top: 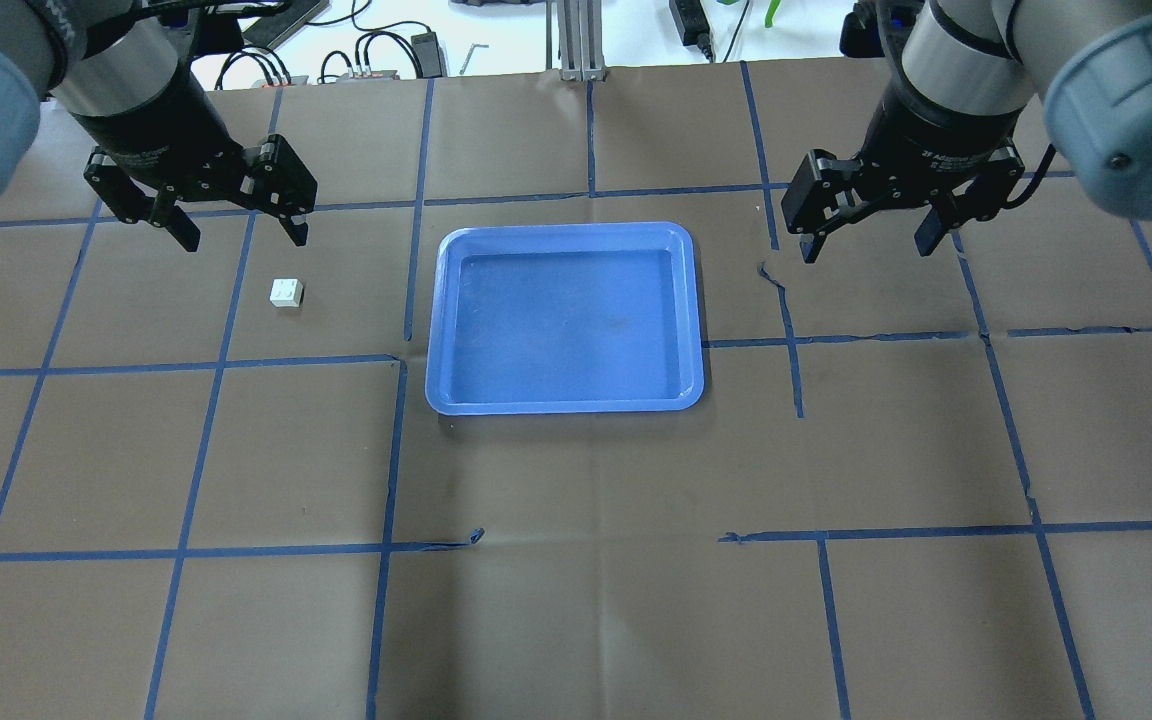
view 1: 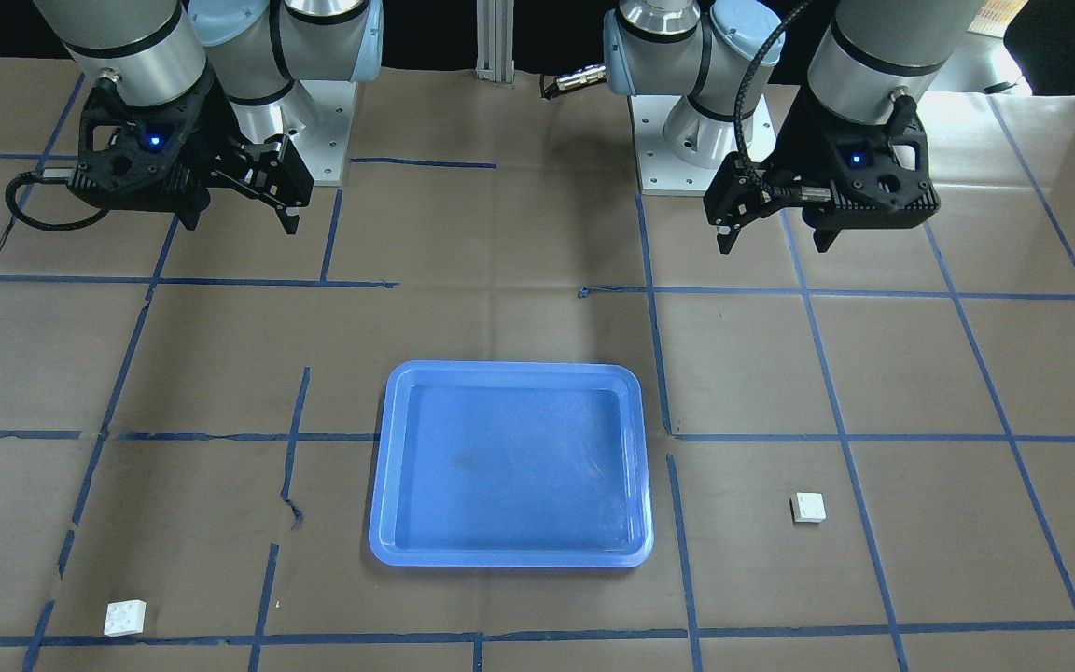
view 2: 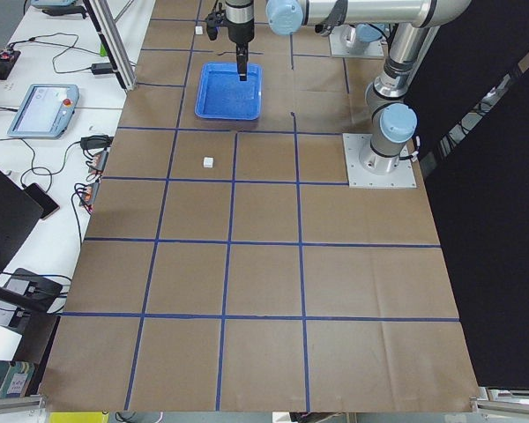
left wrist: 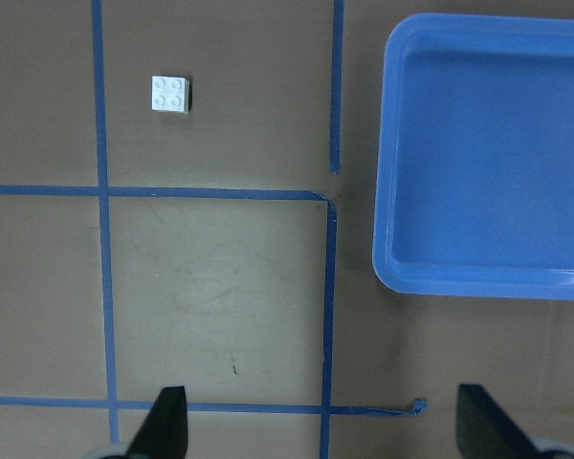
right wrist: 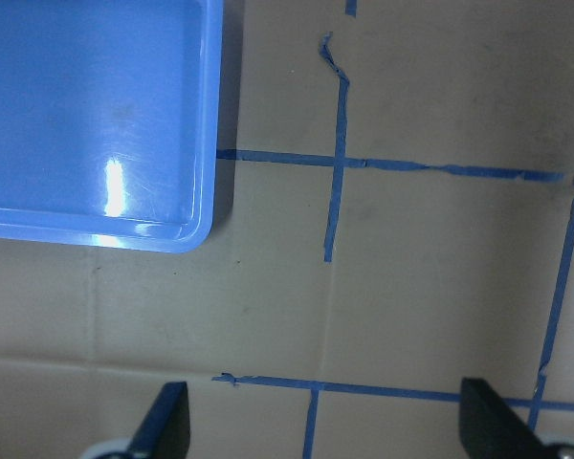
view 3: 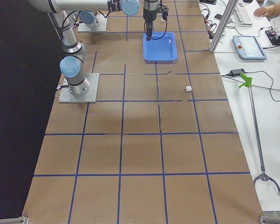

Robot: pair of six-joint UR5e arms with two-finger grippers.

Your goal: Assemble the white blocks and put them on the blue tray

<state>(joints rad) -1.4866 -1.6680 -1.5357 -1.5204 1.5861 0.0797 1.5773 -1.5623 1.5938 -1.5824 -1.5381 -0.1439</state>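
Note:
The blue tray (view 1: 509,371) lies empty at the table's middle, also in the overhead view (top: 566,230). One white block (view 1: 808,507) lies on the paper on my left side, studs up; it shows overhead (top: 286,292) and in the left wrist view (left wrist: 170,93). The other white block (view 1: 124,617) lies far out on my right side, hidden overhead by the right arm. My left gripper (top: 241,238) hangs open and empty above the table, just beyond the first block. My right gripper (top: 866,248) hangs open and empty to the right of the tray.
The table is covered with brown paper and a grid of blue tape. The arm bases (view 1: 687,140) stand at the robot's edge. Cables and devices lie on the white bench (view 2: 44,106) beyond the table's far edge.

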